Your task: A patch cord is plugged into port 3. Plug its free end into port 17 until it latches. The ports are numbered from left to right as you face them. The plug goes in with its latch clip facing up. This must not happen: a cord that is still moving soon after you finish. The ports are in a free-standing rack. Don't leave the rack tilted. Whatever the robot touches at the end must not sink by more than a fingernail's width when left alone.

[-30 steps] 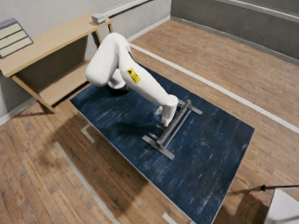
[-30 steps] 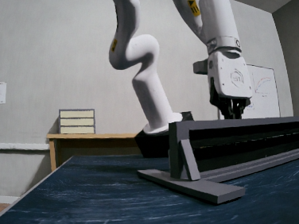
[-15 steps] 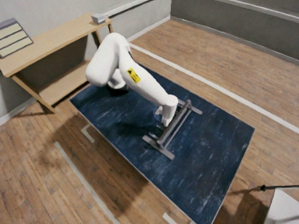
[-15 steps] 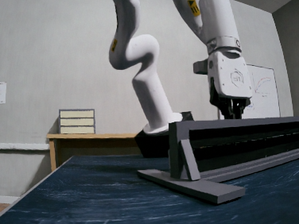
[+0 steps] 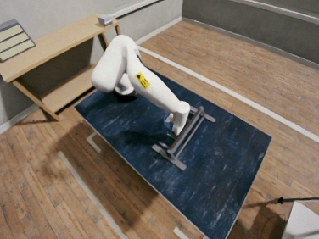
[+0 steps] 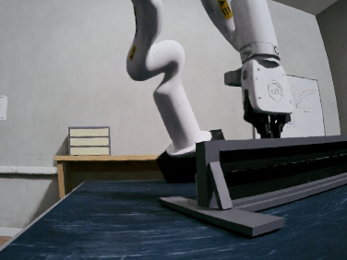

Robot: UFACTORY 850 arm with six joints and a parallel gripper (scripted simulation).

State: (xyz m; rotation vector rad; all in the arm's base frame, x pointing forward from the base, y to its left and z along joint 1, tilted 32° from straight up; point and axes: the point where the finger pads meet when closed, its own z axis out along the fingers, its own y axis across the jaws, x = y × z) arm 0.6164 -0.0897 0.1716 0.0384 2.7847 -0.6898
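Observation:
The grey free-standing rack (image 5: 182,137) stands level on the dark blue mat (image 5: 199,169); in the exterior view it shows as a long dark bar on flat feet (image 6: 277,171). My gripper (image 5: 174,128) points down at the side of the rack nearer my base, about its middle. In the exterior view the fingers (image 6: 269,133) dip behind the rack's top edge. They are shut on something small, which I take for the patch cord's free plug; the rack hides it. A thin bluish loop of cord (image 5: 165,119) shows beside my wrist. The ports are not visible.
A wooden table with a lower shelf (image 5: 51,47) stands behind my base, with a small grey box (image 5: 104,19) and a stack of flat panels (image 6: 89,140) on it. A whiteboard (image 6: 305,111) hangs on the far wall. A white object (image 5: 303,222) stands at the lower right.

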